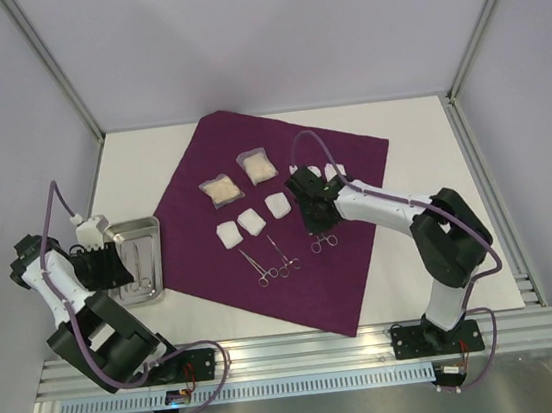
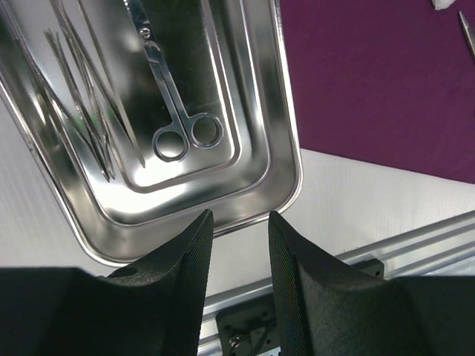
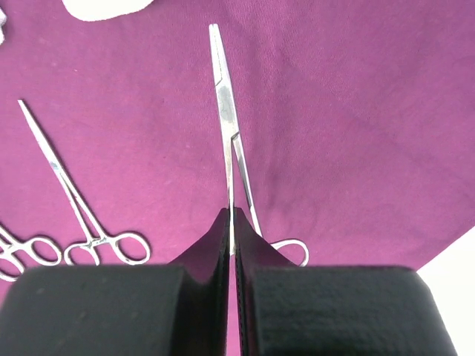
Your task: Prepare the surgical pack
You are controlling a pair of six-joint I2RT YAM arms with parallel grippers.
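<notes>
Drape (image 1: 311,288), white tabletop (image 1: 419,143), grey walls (image 1: 265,36)

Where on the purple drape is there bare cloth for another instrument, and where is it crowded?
Bare: the drape's near corner below the forceps, and its far strip beyond the gauze packets. Crowded: the middle, with pads, forceps and the right arm.

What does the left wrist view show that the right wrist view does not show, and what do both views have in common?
Only the left wrist view: a steel tray holding scissors and thin tweezers, with the open left end effector close to its rim, gripping nothing. Only the right wrist view: the right end effector shut on a forceps, and a second forceps lying flat on the cloth to its left. Both: the purple drape and a bit of the white table.
</notes>
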